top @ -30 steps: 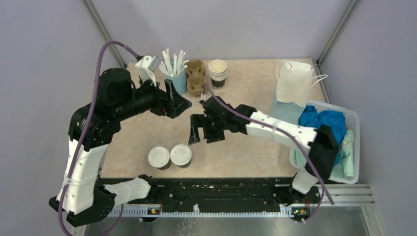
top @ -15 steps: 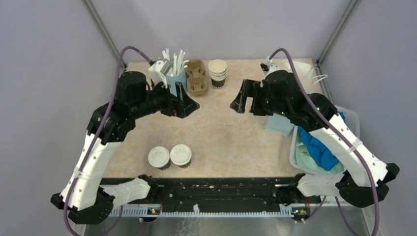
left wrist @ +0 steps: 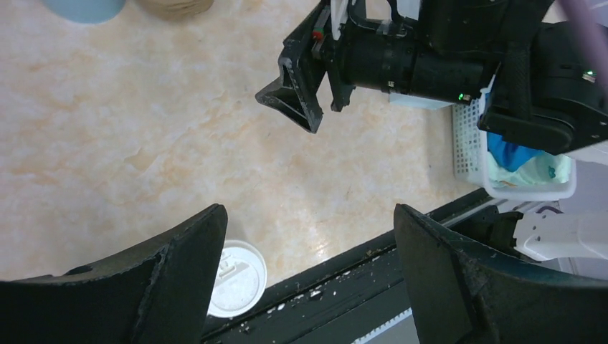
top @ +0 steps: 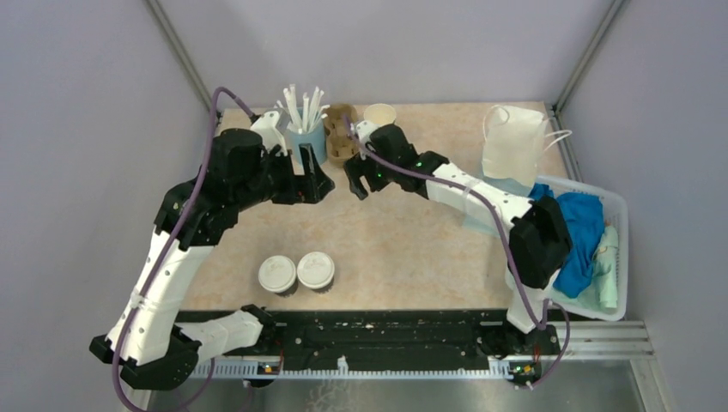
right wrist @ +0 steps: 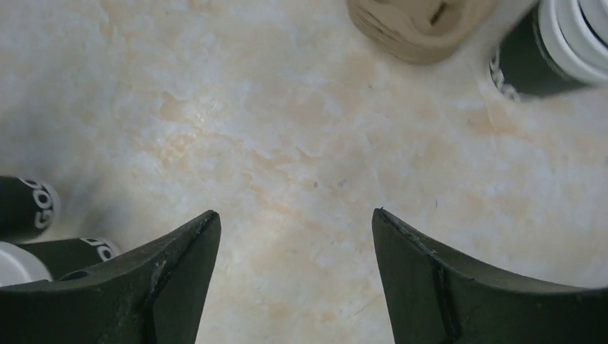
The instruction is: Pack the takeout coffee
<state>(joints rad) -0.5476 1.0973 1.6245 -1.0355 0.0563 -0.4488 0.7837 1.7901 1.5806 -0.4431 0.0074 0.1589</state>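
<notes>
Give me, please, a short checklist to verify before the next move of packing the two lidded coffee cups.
1. Both dark brown paper cups stand upright with round white plastic lids on: ok.
2. The left gripper is open and empty: ok.
3. The right gripper is open and empty: ok.
4. The brown cardboard cup carrier has free sockets: ok.
5. The white paper bag stands upright: ok. Its mouth is open: cannot tell.

Left cup (top: 277,274), right cup (top: 316,269): white-lidded, upright, side by side, near edge.
</notes>
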